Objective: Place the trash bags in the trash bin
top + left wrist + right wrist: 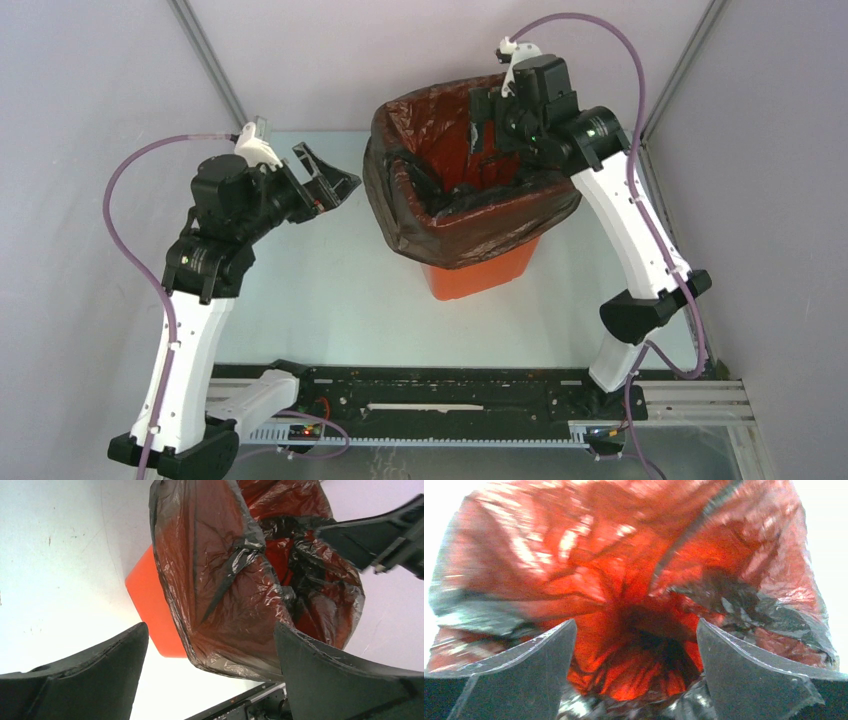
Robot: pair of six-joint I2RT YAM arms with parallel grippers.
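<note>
The orange trash bin [478, 278] stands at the middle of the table. The black trash bag [470, 225] lines it and is folded down over the rim, hanging round the upper half of the bin. My left gripper [330, 183] is open and empty, left of the bin and apart from it. In the left wrist view the bag [225, 605] covers the bin [150, 605] beyond my spread fingers. My right gripper [487, 118] is open above the bin's far right rim, pointing down into the bag's mouth [639, 605].
A black rail [420, 390] runs along the table's near edge between the arm bases. Grey walls enclose the table on the left, back and right.
</note>
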